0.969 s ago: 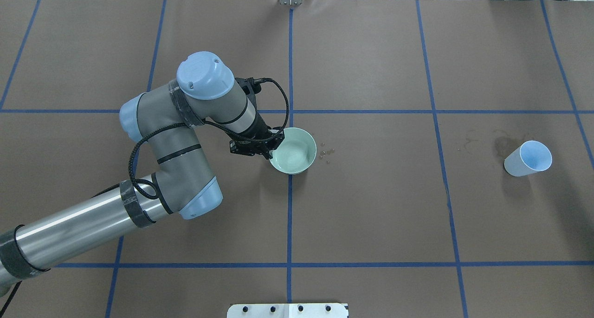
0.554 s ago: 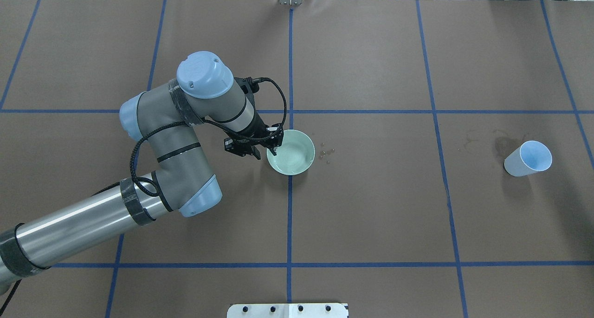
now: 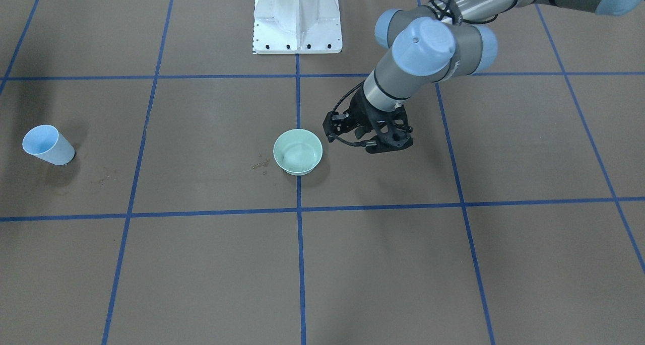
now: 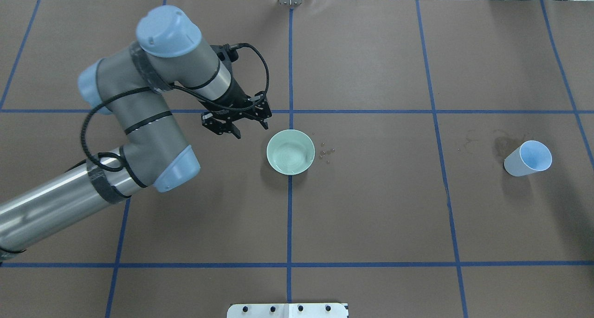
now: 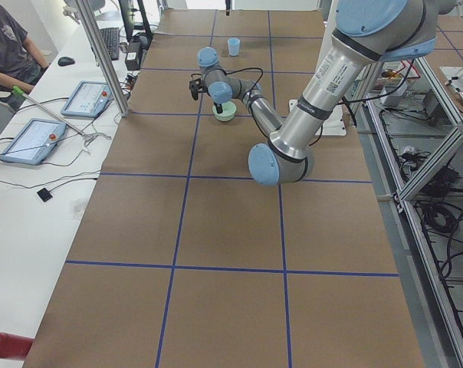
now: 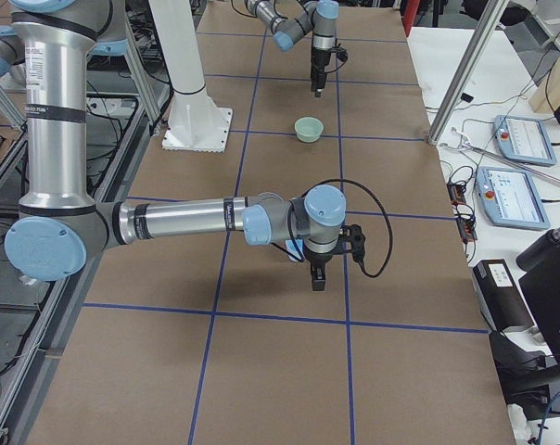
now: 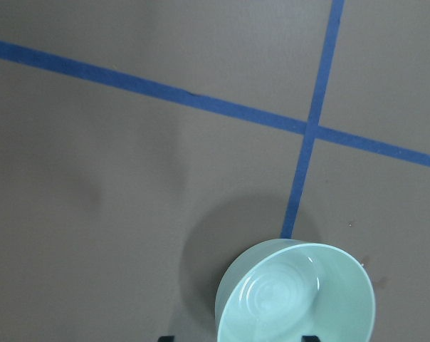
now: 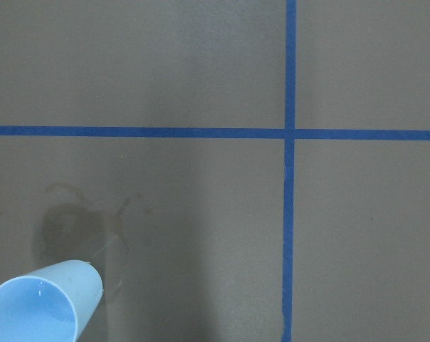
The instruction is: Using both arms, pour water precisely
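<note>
A pale green bowl [image 4: 291, 152] stands upright at the table's middle; it also shows in the front view [image 3: 298, 151] and the left wrist view [image 7: 297, 296]. Faint rings inside it glint like water [image 7: 275, 296]. My left gripper [image 4: 251, 128] hangs open and empty, up and left of the bowl, apart from it [image 3: 365, 142]. A light blue cup [image 4: 527, 158] stands at the far right, also in the right wrist view [image 8: 44, 310]. My right gripper [image 6: 317, 278] shows only in the exterior right view, near the cup; I cannot tell if it is open or shut.
Small drops [image 4: 326, 153] lie on the brown paper just right of the bowl. A dark wet stain [image 4: 503, 144] lies beside the cup. The white pedestal [image 3: 297, 17] stands at the robot's edge. An operator [image 5: 5, 46] sits at a side table with tablets.
My left gripper has let go of the bowl's rim, opened, and pulled up and away to the back left. The bowl now rests flat on the table. The cup has not moved.
</note>
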